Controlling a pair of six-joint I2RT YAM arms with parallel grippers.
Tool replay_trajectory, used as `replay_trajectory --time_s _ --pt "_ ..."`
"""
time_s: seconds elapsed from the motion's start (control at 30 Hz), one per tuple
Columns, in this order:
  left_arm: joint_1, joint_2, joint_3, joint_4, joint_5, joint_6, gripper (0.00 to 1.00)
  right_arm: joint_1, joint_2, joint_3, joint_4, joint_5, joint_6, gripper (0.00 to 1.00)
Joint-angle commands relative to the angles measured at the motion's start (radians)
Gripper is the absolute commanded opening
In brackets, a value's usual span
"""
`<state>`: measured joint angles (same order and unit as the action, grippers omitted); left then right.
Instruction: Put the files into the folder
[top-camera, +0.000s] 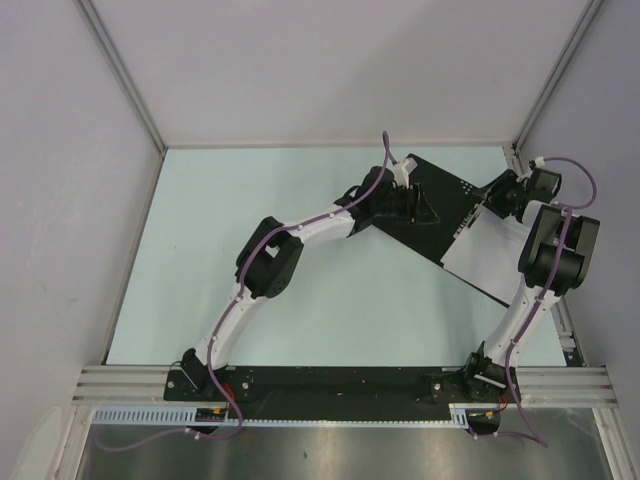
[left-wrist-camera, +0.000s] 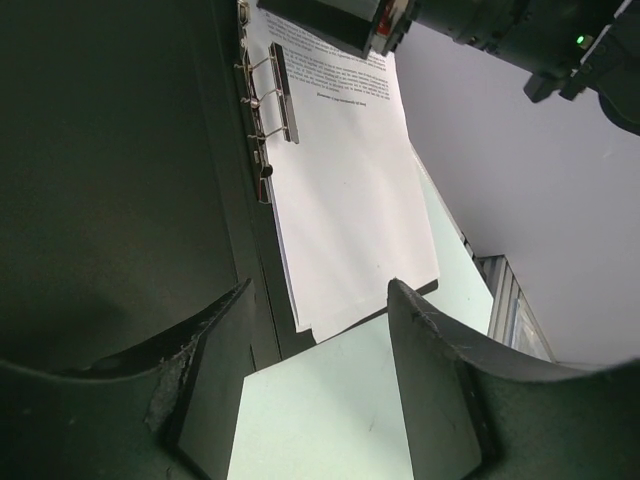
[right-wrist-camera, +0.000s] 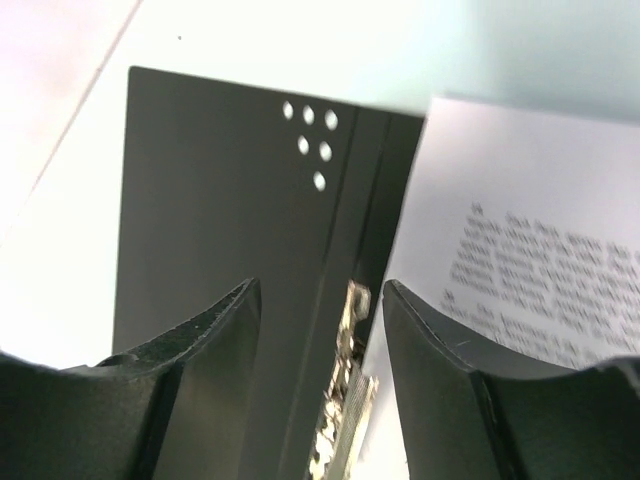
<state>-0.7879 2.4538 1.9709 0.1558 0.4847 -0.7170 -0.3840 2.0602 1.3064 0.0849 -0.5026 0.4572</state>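
Note:
The folder (top-camera: 440, 190) lies open at the back right of the table, black inside up, with small white dots (right-wrist-camera: 310, 145) on its left half. The files (top-camera: 490, 255) lie stacked on its right half beside the metal clip (left-wrist-camera: 272, 95); the top sheet shows black text (right-wrist-camera: 540, 270). My left gripper (top-camera: 418, 205) is open and empty, low over the folder's left half and near edge; the stack shows ahead in its wrist view (left-wrist-camera: 350, 200). My right gripper (top-camera: 497, 200) is open and empty, above the spine and clip (right-wrist-camera: 345, 400).
Grey enclosure walls close in the back and both sides. An aluminium rail (top-camera: 565, 330) runs along the table's right edge, close to the folder's corner. The right arm's wrist (left-wrist-camera: 520, 30) hangs over the far end of the clip. Pale green table (top-camera: 300, 290) spreads left of the folder.

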Motion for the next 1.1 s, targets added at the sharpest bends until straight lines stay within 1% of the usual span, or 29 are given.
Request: replay_trajectory --time_s 0.0,0.23,0.4,0.53,0.6,0.8,0.93,1.07 --pt "-0.004 -0.012 0.002 0.048 0.026 -0.013 0.61 -0.004 0.040 0.057 0.085 -0.059 0.037 0.56" --pt "-0.004 -0.016 0.003 0.053 0.032 -0.016 0.60 -0.010 0.064 0.082 0.101 -0.083 0.043 0.56" --pt "-0.004 -0.012 0.002 0.059 0.038 -0.025 0.60 -0.010 0.081 0.097 0.081 -0.093 0.032 0.57" --pt "-0.004 -0.013 0.002 0.057 0.040 -0.025 0.60 -0.012 0.081 0.097 0.070 -0.083 0.011 0.60" --pt "-0.002 -0.012 0.002 0.057 0.040 -0.025 0.60 -0.015 0.092 0.102 0.069 -0.089 0.014 0.60" --pt "-0.004 -0.009 0.005 0.064 0.038 -0.035 0.60 -0.007 0.113 0.100 0.081 -0.126 0.024 0.57" --pt "-0.002 -0.007 0.011 0.056 0.043 -0.038 0.66 -0.007 0.121 0.100 0.093 -0.154 0.040 0.56" --pt "-0.004 -0.009 0.009 0.051 0.040 -0.033 0.67 -0.006 0.107 0.102 0.098 -0.177 0.049 0.53"
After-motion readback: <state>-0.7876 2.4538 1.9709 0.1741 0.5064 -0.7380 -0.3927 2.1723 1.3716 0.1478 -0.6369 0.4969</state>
